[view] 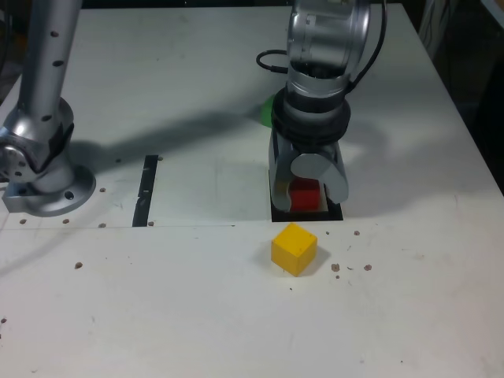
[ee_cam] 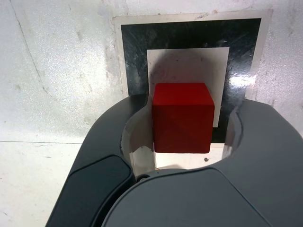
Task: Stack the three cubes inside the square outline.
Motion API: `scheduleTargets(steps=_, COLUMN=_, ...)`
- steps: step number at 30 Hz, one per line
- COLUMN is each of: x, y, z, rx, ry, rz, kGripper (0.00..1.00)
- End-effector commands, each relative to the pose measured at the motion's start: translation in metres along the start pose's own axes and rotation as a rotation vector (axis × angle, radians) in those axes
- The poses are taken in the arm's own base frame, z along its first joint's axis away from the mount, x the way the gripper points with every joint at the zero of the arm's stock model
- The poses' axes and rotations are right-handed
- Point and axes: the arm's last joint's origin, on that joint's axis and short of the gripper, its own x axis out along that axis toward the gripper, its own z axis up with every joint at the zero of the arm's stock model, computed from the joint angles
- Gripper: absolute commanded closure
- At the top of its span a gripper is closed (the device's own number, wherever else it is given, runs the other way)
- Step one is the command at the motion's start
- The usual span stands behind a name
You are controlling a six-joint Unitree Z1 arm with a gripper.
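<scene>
The red cube (view: 305, 194) (ee_cam: 182, 118) sits on the white centre of the square outline (view: 278, 213) (ee_cam: 137, 52). My gripper (view: 307, 201) (ee_cam: 189, 105) hangs straight down around it. The jaws stand a little apart, and the wrist view shows a gap between the cube and one finger. In the exterior view the yellow cube (view: 294, 248) lies on the table just in front of the outline. The green cube (view: 266, 110) peeks out behind the arm, mostly hidden by it.
A straight black tape strip (view: 147, 189) lies to the exterior view's left of the outline. The arm's metal base (view: 43, 177) stands at the far left. The white table's right edge (view: 465, 118) borders dark floor.
</scene>
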Motion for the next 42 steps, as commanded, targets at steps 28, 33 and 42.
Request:
scheduleTargets(steps=28, x=-0.059, y=-0.078, z=-0.037, rx=0.602, ry=0.062, rz=0.061, kGripper=0.06)
scheduleTargets(steps=33, x=-0.035, y=-0.084, z=-0.033, rx=0.624, ry=0.103, rz=0.057, kGripper=0.07)
scheduleTargets(steps=42, x=-0.016, y=-0.096, z=-0.026, rx=0.652, ry=0.076, rz=0.016, kGripper=0.14)
